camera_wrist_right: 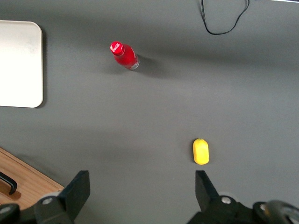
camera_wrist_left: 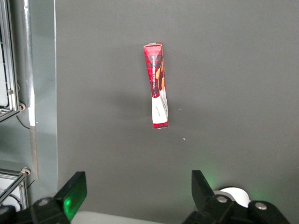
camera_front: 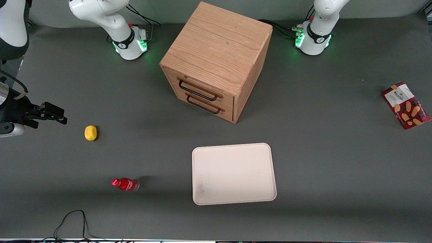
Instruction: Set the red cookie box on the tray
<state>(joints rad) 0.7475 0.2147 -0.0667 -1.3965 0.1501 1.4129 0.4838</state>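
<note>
Gripper (camera_wrist_left: 135,196) hung above red cookie box (camera_wrist_left: 157,86), fingers apart, nothing held; you likely lined up for descent. In front view, box (camera_front: 406,105) stood on its long narrow side at right edge of surface (camera_front: 337,162), well apart from tray (camera_front: 233,173) at lower centre. One box, one tray.

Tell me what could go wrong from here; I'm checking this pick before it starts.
The red cookie box stands on its long narrow side near the table's edge at the working arm's end, so a nudge might push it off. The gripper hangs above it with jaws open, and a box on edge gives a narrow width to pinch. The carry to the tray passes close to the wooden drawer cabinet; the box could clip it.
</note>
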